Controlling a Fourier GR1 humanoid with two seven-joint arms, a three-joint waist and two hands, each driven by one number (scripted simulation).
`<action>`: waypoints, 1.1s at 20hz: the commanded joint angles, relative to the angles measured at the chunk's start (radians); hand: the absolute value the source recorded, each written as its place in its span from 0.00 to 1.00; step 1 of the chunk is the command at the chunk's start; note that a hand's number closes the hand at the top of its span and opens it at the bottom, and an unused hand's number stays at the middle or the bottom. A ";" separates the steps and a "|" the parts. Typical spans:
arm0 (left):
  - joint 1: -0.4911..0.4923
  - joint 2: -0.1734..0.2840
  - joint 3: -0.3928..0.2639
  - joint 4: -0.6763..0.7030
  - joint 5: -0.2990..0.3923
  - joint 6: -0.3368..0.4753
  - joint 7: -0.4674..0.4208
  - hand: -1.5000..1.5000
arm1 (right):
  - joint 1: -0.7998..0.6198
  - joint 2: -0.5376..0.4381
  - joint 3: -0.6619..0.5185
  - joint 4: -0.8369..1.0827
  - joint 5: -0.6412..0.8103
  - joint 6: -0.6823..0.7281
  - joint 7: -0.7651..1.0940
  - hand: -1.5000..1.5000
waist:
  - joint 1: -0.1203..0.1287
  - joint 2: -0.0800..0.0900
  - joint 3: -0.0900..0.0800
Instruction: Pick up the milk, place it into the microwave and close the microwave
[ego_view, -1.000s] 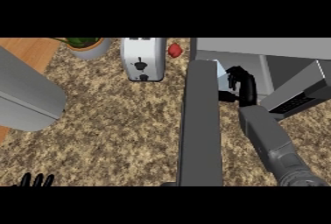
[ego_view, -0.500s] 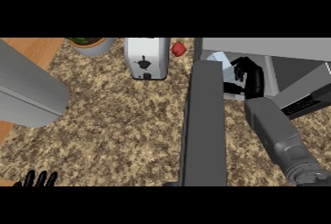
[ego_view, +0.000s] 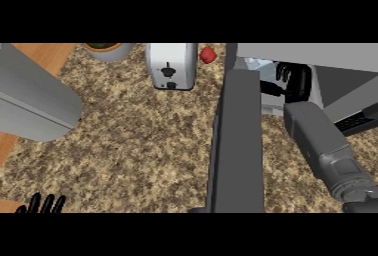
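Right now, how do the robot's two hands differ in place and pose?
The right hand reaches into the open microwave, beside the milk; the left hand shows only its fingers at the lower left edge. The right is curled, the left straight and resting. Both are black.

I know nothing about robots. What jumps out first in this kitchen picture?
The long grey microwave door standing open down the middle, with the robot's right hand reaching into the microwave at upper right. A toaster sits at the top, and the left hand rests at the lower left edge.
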 joint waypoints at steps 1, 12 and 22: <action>-0.026 -0.005 -0.014 0.020 0.004 -0.012 0.004 0.00 | -0.018 -0.003 -0.012 0.009 0.008 -0.142 -0.026 1.00 | 0.007 0.010 0.000; -0.050 0.014 0.016 0.023 -0.004 -0.012 -0.004 0.00 | 0.076 -0.090 0.066 0.171 0.126 -0.427 0.238 0.00 | 0.044 0.036 -0.012; -0.089 0.022 0.020 0.087 -0.020 -0.017 0.003 0.00 | -0.022 0.000 0.187 0.157 0.243 -0.205 0.249 0.00 | 0.048 0.013 0.001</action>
